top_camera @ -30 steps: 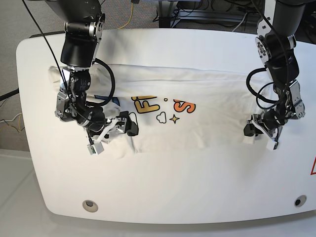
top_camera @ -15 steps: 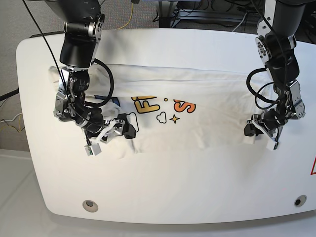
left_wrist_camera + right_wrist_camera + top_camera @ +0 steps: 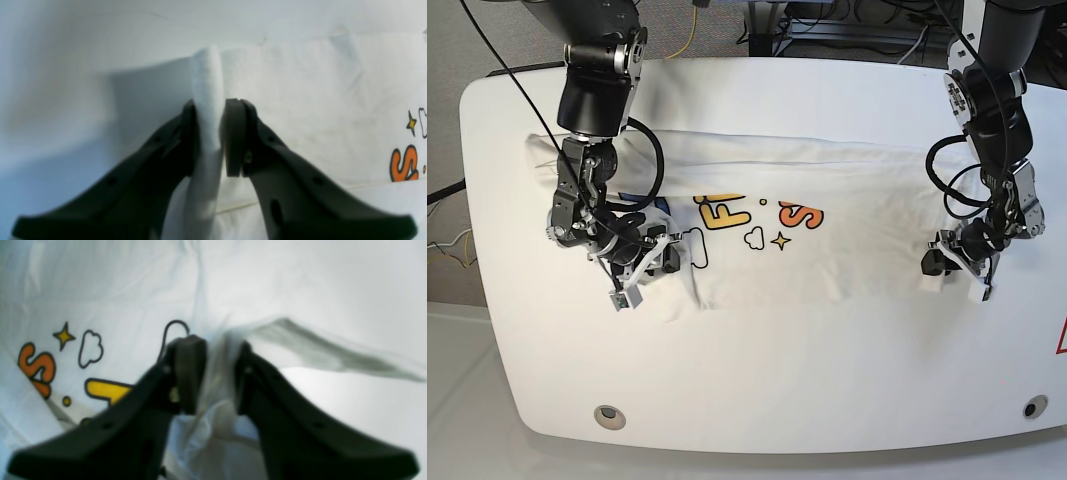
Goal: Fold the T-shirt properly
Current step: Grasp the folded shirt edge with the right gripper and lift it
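The white T-shirt (image 3: 827, 200) lies spread across the table, its printed letters, cloud and star (image 3: 762, 222) facing up. My right gripper (image 3: 649, 268) is low at the shirt's near-left corner. In the right wrist view it (image 3: 220, 373) is shut on a bunched fold of the cloth, which lifts off the table beside it. At the shirt's right end, my left gripper (image 3: 952, 272) is also down on the cloth. The left wrist view shows it (image 3: 209, 136) shut on a narrow upright fold of white cloth (image 3: 206, 83).
The white table (image 3: 777, 380) has rounded corners and a small round hole near each front corner (image 3: 609, 415) (image 3: 1034, 407). Cables and equipment legs (image 3: 827, 25) sit on the floor behind the far edge. A red mark (image 3: 1061, 340) shows at the right edge.
My right gripper has gone from wide open to shut on the shirt's near-left corner, and has drawn slightly left. The left gripper has kept its grip and place.
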